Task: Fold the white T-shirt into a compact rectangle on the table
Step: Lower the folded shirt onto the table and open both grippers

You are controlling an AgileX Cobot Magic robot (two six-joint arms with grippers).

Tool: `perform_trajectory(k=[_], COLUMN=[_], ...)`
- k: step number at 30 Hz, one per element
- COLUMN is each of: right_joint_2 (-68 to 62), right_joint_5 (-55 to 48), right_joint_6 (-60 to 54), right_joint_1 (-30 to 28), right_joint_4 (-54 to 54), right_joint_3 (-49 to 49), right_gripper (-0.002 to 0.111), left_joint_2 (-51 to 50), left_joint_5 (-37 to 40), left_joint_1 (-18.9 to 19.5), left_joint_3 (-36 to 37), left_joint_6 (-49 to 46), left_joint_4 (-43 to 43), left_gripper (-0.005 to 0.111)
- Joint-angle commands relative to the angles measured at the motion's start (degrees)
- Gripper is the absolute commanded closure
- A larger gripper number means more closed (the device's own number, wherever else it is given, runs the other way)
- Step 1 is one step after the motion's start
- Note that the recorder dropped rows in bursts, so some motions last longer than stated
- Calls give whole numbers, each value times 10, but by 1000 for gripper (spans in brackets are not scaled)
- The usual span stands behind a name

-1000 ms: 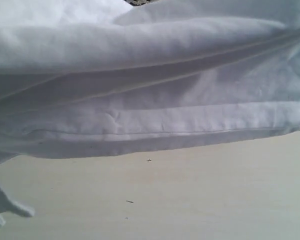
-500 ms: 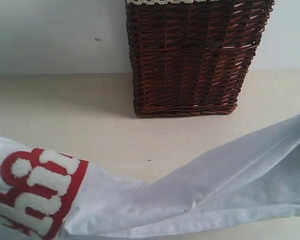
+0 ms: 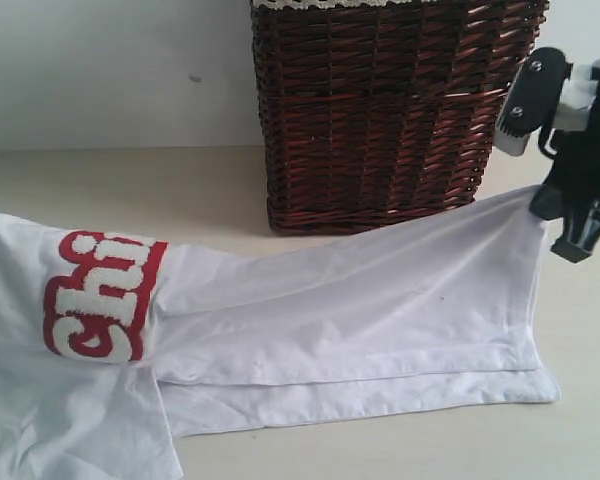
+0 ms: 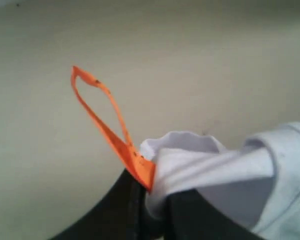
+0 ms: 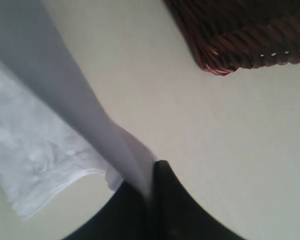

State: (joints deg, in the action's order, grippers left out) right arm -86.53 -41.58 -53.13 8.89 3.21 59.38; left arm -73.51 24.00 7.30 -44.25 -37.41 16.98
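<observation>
The white T-shirt (image 3: 380, 300) lies stretched across the table (image 3: 130, 190), its red-outlined lettering (image 3: 100, 295) at the left. My right gripper (image 3: 570, 215) is shut on the shirt's upper right corner, lifting it beside the basket; the right wrist view shows the cloth (image 5: 80, 115) pinched between its dark fingers (image 5: 165, 200). My left gripper (image 4: 157, 200) is out of the exterior view; in the left wrist view it is shut on bunched white fabric (image 4: 215, 165) at the neck, with the orange neck tag (image 4: 110, 130) looping up beside it.
A dark brown wicker basket (image 3: 380, 110) stands at the back centre, close behind the shirt and beside my right gripper; its corner (image 5: 240, 40) shows in the right wrist view. A pale wall runs behind. Bare table (image 3: 580, 440) shows at the front right.
One second ago the shirt hung close before the camera and filled the view. It has dropped and spread over the table, and the right gripper has come into view at the shirt's corner.
</observation>
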Motion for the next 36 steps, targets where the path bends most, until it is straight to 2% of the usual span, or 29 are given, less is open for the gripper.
perform_trajectory(k=[1, 4, 6, 8, 10, 13, 15, 17, 19, 21, 23, 24, 26, 27, 28, 31, 34, 36], right_joint_2=[-65, -89, -96, -96, -96, -96, -95, -95, -95, -91, -75, -70, -55, -49, -47, -45, -45, -45], right_joint_5=[99, 163, 207, 239, 258, 257, 237, 202, 168, 129, 100, 95, 86, 83, 81, 70, 70, 70], right_joint_6=[9, 26, 47, 63, 64, 64, 64, 82, 100, 100, 100, 100, 98, 98, 98, 98, 98, 98], right_joint_1=[-2, -2, -2, -2, -2, -2, -2, -2, -2, -2, -2, -2, -2, -2, -2, -2, -2, -2], right_joint_4=[-5, -8, -8, -8, -8, -8, -8, -8, -8, -6, -2, 5, 48, 73, 84, 100, 106, 115], right_joint_3=[-2, -2, -2, -2, -2, -2, -2, -2, -2, -2, -2, -2, -2, -2, -2, -2, -2, -2], right_gripper=[96, 76, 60, 46, 40, 41, 45, 53, 71, 87, 105, 108, 108, 108, 108, 108, 108, 108], left_joint_2=[-92, -132, -149, -154, -154, -148, -142, -142, -141, -133, -108, -103, -93, -91, -91, -91, -91, -96], left_joint_5=[-91, -130, -160, -180, -202, -215, -186, -96, 23, 122, 222, 258, 308, 304, 302, 258, 200, 180], left_joint_1=[2, 2, 2, 2, 2, 2, 2, 1, 0, -12, -49, -68, -130, -178, -209, -324, -389, -401], left_joint_3=[2, 2, 2, 2, 2, 1, -15, -43, -78, -105, -110, -107, -78, -50, -27, 66, 113, 134], left_joint_6=[1, 1, 1, 2, 2, 6, 67, 85, 68, -3, -96, -115, -132, -123, -114, -88, -25, -22], left_joint_4=[-12, -32, -27, -27, -27, -26, -22, -21, 10, 72, 123, 126, 121, 109, 99, 35, -23, -38], left_gripper=[87, 56, 42, 38, 39, 40, 40, 41, 41, 41, 53, 57, 53, 49, 47, 46, 46, 46])
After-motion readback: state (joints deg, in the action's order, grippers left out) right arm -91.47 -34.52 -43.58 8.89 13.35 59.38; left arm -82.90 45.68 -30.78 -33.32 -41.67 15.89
